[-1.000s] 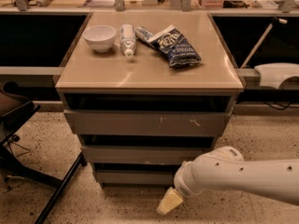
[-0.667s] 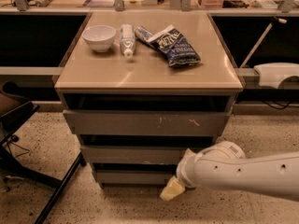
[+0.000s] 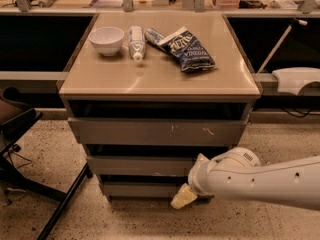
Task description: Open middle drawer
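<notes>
The grey cabinet has three handleless drawer fronts stacked one above the other. The middle drawer (image 3: 137, 165) is a long flat grey front and sits nearly flush with the other two. My gripper (image 3: 189, 184) is at the lower right of the cabinet, in front of the right end of the middle drawer and the bottom front (image 3: 135, 189). Its pale tip hangs down over the bottom front's right end. The white arm (image 3: 265, 180) comes in from the right edge and hides the right ends of both lower fronts.
On the cabinet top (image 3: 155, 79) are a white bowl (image 3: 106, 39), a lying bottle (image 3: 136, 41) and a blue chip bag (image 3: 185, 46). The top front (image 3: 160, 131) carries white scratch marks. A dark chair base (image 3: 35, 184) stands at left. A white device (image 3: 297, 79) sits at right.
The arm has moved only a little, and the gripper stays low near the bottom front. The drawers have not moved.
</notes>
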